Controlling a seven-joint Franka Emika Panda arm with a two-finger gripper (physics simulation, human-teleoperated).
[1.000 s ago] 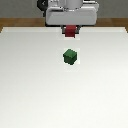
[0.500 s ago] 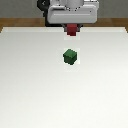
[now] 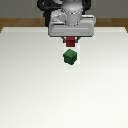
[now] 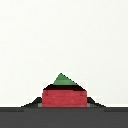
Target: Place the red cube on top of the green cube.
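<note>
The red cube point(image 3: 72, 41) is held between my gripper's point(image 3: 72, 43) fingers, just below the grey hand. The green cube point(image 3: 70, 57) sits on the white table point(image 3: 30, 90), directly in front of and a little below the red cube in the exterior view. A small gap shows between the two cubes. In the wrist view the red cube point(image 4: 64, 97) fills the space between the fingers, and a corner of the green cube point(image 4: 62, 80) peeks out from behind it. The gripper is shut on the red cube.
The robot's base and arm point(image 3: 70, 10) stand at the table's far edge. A strip of brown floor point(image 3: 15, 22) shows beyond the table.
The hand with the red cube has moved toward the green cube, lower in the exterior view. The green cube has not moved.
</note>
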